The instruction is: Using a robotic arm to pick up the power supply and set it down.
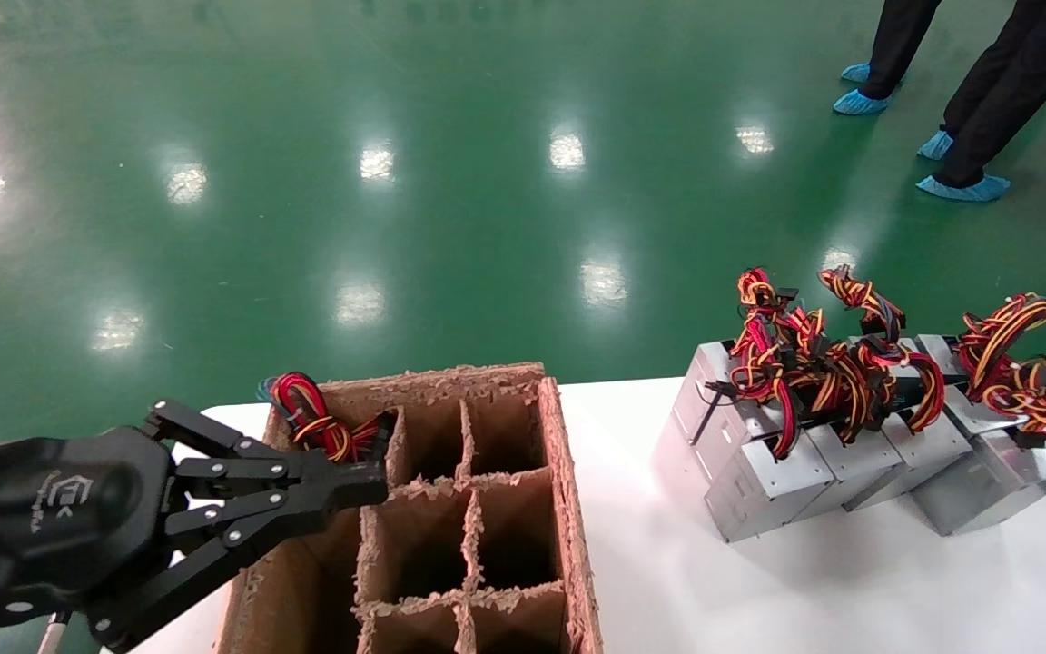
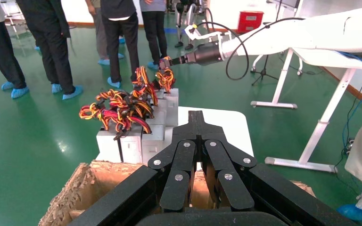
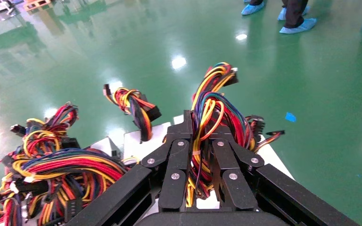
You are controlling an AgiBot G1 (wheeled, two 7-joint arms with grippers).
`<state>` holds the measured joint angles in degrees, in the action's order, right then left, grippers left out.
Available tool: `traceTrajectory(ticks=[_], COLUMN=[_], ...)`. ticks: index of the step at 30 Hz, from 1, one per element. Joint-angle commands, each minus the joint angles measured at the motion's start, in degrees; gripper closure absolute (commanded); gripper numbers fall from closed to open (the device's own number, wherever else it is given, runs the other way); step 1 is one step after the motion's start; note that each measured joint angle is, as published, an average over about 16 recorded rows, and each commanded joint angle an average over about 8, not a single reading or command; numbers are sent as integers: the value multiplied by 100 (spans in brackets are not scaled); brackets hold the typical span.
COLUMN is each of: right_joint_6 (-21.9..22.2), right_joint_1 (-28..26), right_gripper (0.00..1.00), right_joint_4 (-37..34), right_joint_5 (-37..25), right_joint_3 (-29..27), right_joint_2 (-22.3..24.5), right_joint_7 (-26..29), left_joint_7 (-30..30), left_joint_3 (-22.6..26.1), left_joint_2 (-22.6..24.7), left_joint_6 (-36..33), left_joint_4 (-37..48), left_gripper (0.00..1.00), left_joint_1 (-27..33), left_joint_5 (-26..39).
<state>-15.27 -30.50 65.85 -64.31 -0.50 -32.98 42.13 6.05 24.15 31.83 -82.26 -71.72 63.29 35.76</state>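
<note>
Power supplies (image 1: pixel 764 486): silver-grey metal boxes with red, yellow, orange and black wire bundles, packed in a tilted row well to the right of the cardboard box (image 1: pixel 568 509). One more shows only its wires (image 1: pixel 314 422), in the box's far-left compartment. Robotic arm, two units: the black left gripper (image 1: pixel 376 486) hangs above the box's left side with claw fingers pressed together, and the right gripper (image 3: pixel 202 127), at the row, is closed around one power supply's wire bundle (image 3: pixel 212 108).

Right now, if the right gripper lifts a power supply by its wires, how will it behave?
The wire bundle in the right gripper looks floppy, so the metal-cased power supply would probably dangle and swing. It looks heavy; wires might slip. Left gripper idles over the cardboard box.
</note>
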Motion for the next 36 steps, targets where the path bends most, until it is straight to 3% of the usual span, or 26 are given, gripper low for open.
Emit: traceTrajectory(ticks=[1, 5, 7, 13, 15, 36], right_joint_6=[8, 29, 36, 68, 88, 432], right_joint_1=[-32, -22, -8, 39, 58, 410], right_gripper=[100, 100, 92, 17, 0, 0], right_joint_4=[24, 44, 49, 85, 114, 602], right_joint_5=[-11, -24, -29, -41, -39, 30], right_joint_3=[40, 91, 116, 182, 195, 149], right_joint_2=[-3, 13, 25, 81, 112, 452], right_joint_7=[30, 90, 120, 226, 270, 642], left_joint_7=[0, 0, 0, 0, 0, 0], left_joint_3=[0, 0, 0, 0, 0, 0], left_joint_2=[0, 0, 0, 0, 0, 0], left_joint_6=[0, 0, 0, 0, 0, 0], left_joint_4=[0, 0, 0, 0, 0, 0], left_gripper=[100, 100, 100, 100, 100, 100], left_joint_1=[0, 0, 0, 0, 0, 0], left_joint_5=[0, 0, 0, 0, 0, 0])
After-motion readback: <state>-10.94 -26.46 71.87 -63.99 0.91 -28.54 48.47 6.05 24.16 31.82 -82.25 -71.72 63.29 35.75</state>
